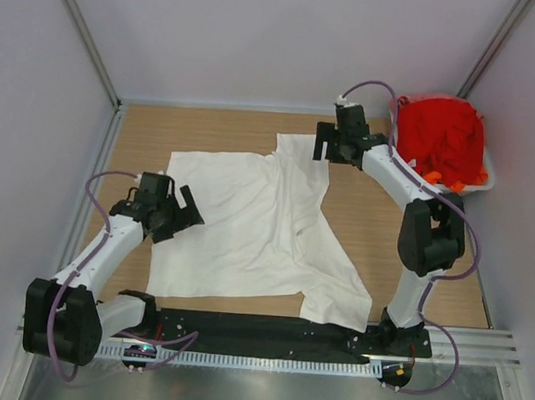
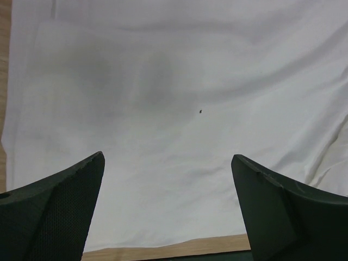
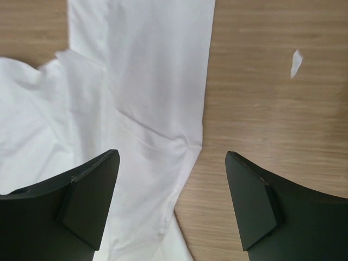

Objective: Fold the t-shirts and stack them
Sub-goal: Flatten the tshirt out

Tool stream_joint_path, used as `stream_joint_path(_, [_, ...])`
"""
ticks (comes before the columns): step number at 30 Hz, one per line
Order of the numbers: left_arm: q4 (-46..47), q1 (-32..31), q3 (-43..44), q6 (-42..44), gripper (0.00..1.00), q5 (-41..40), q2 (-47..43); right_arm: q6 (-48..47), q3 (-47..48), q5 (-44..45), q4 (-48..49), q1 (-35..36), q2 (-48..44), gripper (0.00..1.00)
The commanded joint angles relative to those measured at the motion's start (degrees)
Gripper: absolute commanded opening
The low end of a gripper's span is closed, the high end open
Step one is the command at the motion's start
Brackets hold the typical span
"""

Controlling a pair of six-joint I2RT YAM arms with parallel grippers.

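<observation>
The white t-shirt point(image 1: 246, 235) lay spread mid-table, unfolded. The left gripper point(image 1: 192, 210) and right gripper point(image 1: 330, 155) both gaped empty above it. Red and orange t-shirts point(image 1: 444, 140) waited in the far-right tub point(image 1: 488, 183); nothing was stacked.

My left arm point(image 1: 106, 248) and right arm point(image 1: 392, 175) are white shells with black joints, and a lilac cable point(image 1: 91, 186) loops along each. My left tool point(image 1: 194, 209) and right tool point(image 1: 331, 154) are black with broad wedge fingers point(image 2: 54, 212). My bases share a black plate point(image 1: 266, 330).
</observation>
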Motion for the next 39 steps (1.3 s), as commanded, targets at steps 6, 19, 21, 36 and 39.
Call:
stream_joint_path(6, [12.8,-0.5,-7.5,-12.9,1.0,-1.8,1.0,4.4,-2.7,-7.9,1.2,-1.6,5.2,0.83])
stream_joint_path(19, [17.1,-0.5,-12.5,-13.2,1.0,-3.0,3.8,6.2,-1.5,-11.6,2.0,-3.4,14.2,0.67])
stream_joint_path(21, [17.6,-0.5,-12.6,-13.1,1.0,-3.3,4.0,6.1,-0.9,-12.3,2.3,-3.8,15.4,0.58])
stream_joint_path(36, [18.0,-0.4,-12.7,-11.0,0.99,-7.3,3.5,-9.5,33.6,-2.1,-7.8,-7.4,33.0,0.01])
stream_joint_path(39, [16.3,-0.4,-11.2,-9.9,0.99,-8.4,3.8,-13.6,41.4,2.7,-9.8,-7.4,37.9,0.06])
